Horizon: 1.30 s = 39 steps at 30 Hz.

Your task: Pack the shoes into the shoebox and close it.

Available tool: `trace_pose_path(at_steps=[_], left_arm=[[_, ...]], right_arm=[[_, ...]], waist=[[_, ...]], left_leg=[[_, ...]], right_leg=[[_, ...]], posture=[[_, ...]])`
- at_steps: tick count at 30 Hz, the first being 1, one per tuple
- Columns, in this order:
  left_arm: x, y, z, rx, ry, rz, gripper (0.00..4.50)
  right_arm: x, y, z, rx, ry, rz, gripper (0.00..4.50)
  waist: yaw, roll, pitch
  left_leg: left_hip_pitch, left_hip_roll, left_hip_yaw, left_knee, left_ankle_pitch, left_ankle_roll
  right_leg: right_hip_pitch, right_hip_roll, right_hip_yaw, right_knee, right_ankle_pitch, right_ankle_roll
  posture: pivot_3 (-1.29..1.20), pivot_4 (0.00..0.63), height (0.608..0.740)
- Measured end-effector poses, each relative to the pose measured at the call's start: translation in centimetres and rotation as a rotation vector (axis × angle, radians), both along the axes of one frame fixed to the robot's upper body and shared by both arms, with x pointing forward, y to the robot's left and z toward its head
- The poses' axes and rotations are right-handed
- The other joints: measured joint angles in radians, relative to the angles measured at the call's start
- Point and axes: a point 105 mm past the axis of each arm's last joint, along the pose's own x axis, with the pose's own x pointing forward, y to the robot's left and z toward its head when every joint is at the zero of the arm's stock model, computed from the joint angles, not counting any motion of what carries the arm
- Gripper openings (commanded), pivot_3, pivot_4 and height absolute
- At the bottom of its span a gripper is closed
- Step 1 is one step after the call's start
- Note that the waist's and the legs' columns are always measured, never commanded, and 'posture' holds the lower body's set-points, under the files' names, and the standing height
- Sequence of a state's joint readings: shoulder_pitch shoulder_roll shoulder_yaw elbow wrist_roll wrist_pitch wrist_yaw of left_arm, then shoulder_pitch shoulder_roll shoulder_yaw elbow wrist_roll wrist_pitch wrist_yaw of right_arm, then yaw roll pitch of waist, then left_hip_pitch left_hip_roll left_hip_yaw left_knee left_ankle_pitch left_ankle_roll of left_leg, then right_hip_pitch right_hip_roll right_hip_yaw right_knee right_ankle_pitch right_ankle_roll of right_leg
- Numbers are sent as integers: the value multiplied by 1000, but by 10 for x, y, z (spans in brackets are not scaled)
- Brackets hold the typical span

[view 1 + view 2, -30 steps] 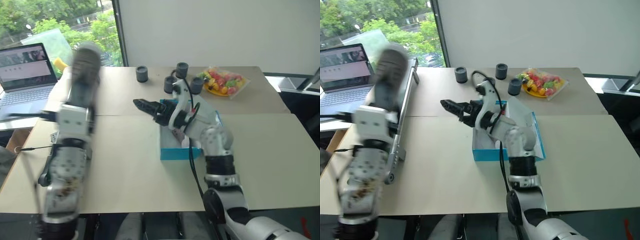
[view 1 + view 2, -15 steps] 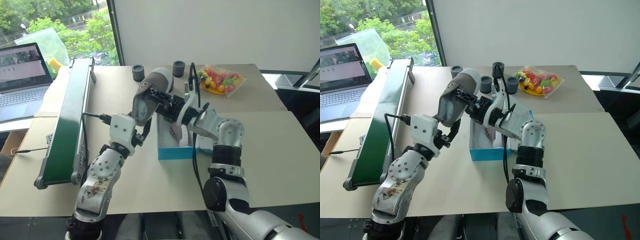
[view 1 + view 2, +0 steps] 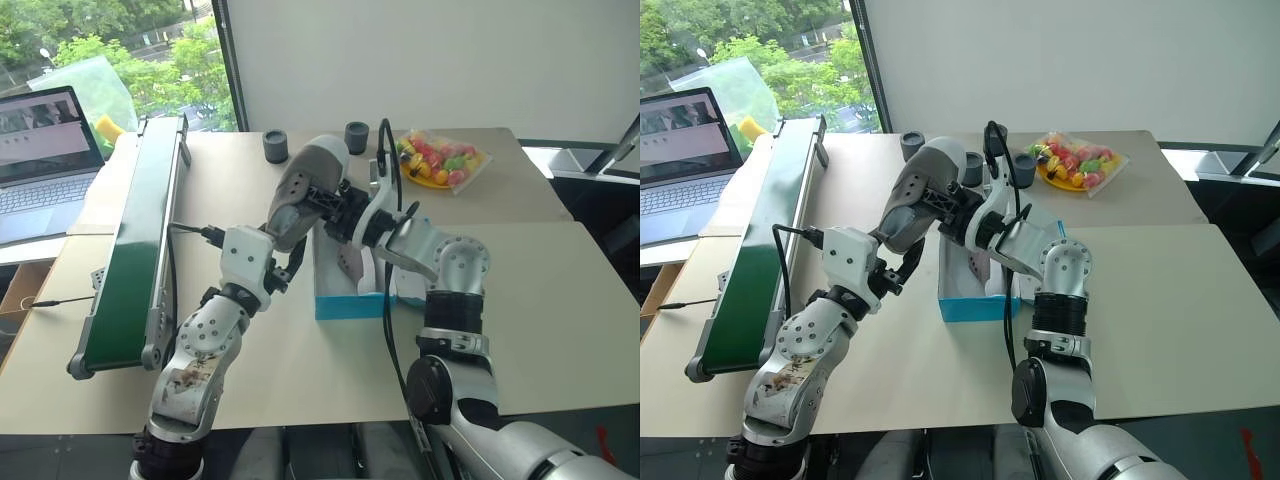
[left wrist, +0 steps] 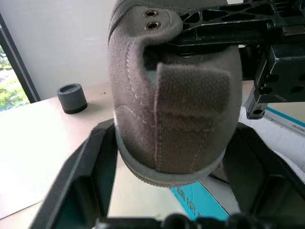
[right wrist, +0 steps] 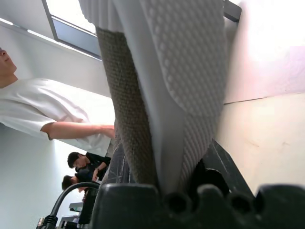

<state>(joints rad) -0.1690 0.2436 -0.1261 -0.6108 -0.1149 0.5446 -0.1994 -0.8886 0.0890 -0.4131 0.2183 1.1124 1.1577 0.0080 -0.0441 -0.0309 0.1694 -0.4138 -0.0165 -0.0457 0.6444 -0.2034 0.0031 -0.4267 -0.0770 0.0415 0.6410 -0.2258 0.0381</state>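
Left eye view: a grey shoe (image 3: 305, 190) is up in the air above the left end of the open blue shoebox (image 3: 352, 300), between both arms. The right gripper (image 3: 335, 203) has now closed on the shoe's side; half a second ago its fingers stood wide beside it. A second shoe (image 3: 350, 262) lies inside the box.

Right eye view: the arms sit where they did half a second ago; a second ago the left arm was a blur out by the green conveyor (image 3: 752, 240).

Left wrist view: the left gripper (image 4: 169, 164) has its fingers pressed against the shoe's heel on both sides, holding it.

Right wrist view: the right gripper's fingers pinch the shoe's sole edge and canvas.
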Motion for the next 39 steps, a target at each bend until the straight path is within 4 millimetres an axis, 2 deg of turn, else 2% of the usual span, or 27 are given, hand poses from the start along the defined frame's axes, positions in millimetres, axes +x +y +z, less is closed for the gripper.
trace_pose_path(at_steps=[5, 7, 8, 10, 12, 17, 21, 25, 27, 35, 39], left_arm=[[-1, 0, -2, 28, -2, -2, 4454], [-2, 2, -6, 26, 13, 5, 4454], [-3, 3, -10, 34, 23, 8, 4454], [-10, 7, -27, 64, 77, -4, 4454], [-12, 10, -34, 78, 99, -3, 4454], [-15, 13, -37, 110, 94, -7, 4454], [-18, 15, -38, 142, 96, -30, 4454], [-20, 17, -41, 162, 101, -47, 4454], [-21, 16, -40, 170, 94, -62, 4454], [-24, 5, -37, 174, 77, -114, 4454], [-30, 1, -33, 167, 62, -133, 4454]], right_arm=[[1, 0, 0, -1, 2, -10, 412], [7, -3, -1, -2, 10, -59, 412], [15, -8, -4, -14, 22, -113, 412], [45, -28, -17, -132, 77, -301, 412], [59, -45, -23, -217, 89, -398, 412], [78, -72, -24, -409, 79, -500, 412], [75, -81, -29, -597, 93, -429, 412], [67, -78, -8, -650, 94, -317, 412], [62, -74, -5, -691, 112, -255, 412], [38, -65, -43, -905, 247, -46, 412], [30, -59, -50, -942, 272, 13, 412]], waist=[[0, 0, 0], [-1, 0, 0], [0, 0, 0], [0, 0, 0], [3, 0, 0], [2, 1, 1], [-1, 2, 1], [-1, 2, 1], [0, 2, 1], [2, 2, 1], [0, 2, 1]], left_leg=[[0, 0, 0, 0, 0, 0], [1, 0, 0, 0, 0, 0], [2, 0, 0, 0, 0, 0], [3, -1, 3, 0, 0, 0], [3, 0, 2, 0, 0, 0], [2, 0, 3, 0, 0, 0], [1, 0, 3, -1, 0, 0], [2, 0, 3, -1, 0, 0], [2, 0, 3, -1, 0, 0], [0, 0, 3, -1, 0, 1], [0, 0, 3, -1, 0, 1]], right_leg=[[0, 0, 0, 0, 0, 0], [0, 0, 0, 0, 0, 0], [1, 0, 0, 0, 0, 0], [1, 0, 2, -1, 0, 0], [1, 0, 1, -1, 0, 0], [1, 0, 1, -2, 0, 0], [0, 0, 1, -1, 0, 0], [1, 0, 1, -2, 0, 0], [2, 0, 1, -3, 0, 0], [2, 0, 0, -5, 0, 0], [1, 0, 0, -5, 0, 0]], posture=[[0, 150, 740], [0, 150, 740], [0, 150, 740], [0, 150, 740], [0, 150, 740], [0, 150, 740], [0, 150, 740], [0, 150, 740], [0, 150, 740], [0, 150, 740], [0, 150, 740]])
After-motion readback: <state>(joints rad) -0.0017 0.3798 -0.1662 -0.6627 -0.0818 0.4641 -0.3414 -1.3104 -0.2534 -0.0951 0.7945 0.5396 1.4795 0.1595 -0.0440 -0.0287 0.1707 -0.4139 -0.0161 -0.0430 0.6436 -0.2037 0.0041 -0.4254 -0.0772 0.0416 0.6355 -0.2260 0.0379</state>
